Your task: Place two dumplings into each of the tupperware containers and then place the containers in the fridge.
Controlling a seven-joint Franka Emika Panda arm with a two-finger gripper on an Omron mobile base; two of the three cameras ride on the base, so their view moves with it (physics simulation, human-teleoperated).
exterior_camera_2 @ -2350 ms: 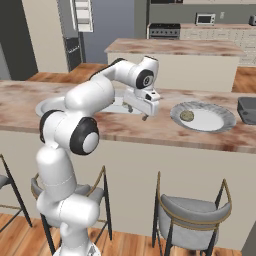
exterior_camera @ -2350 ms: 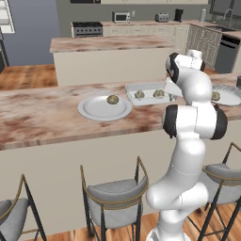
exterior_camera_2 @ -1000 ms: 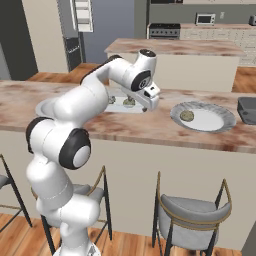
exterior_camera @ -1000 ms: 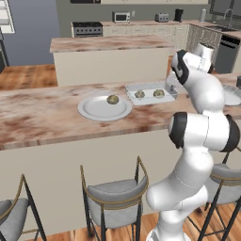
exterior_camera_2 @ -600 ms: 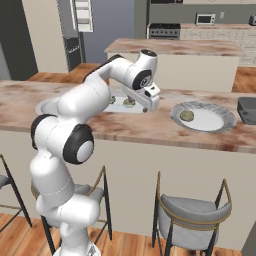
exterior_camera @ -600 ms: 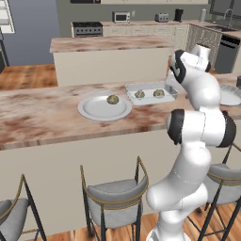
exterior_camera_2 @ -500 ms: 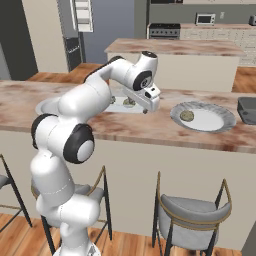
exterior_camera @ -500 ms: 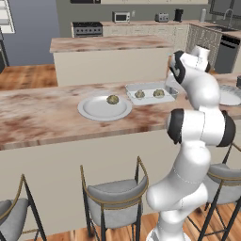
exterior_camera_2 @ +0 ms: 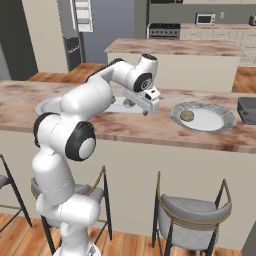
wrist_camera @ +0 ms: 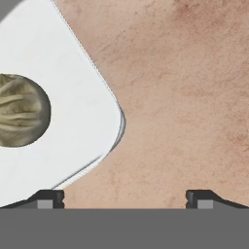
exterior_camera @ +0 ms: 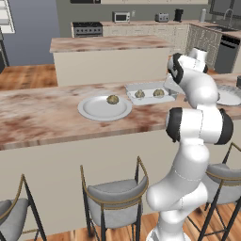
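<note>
Claw released, jaws wide, empty, over tray corner and bare counter. Tray holds two dumplings; one more on plate. Risk: lifting tray by corner tips it, dumplings roll out.

Bare counter lies beneath the gripper, unobstructed. To the left, 1 tupperware container holds 2 dumplings; plate sits farther left.

The arm hides the container's right end; the hand view's edge crops one dumpling.
</note>
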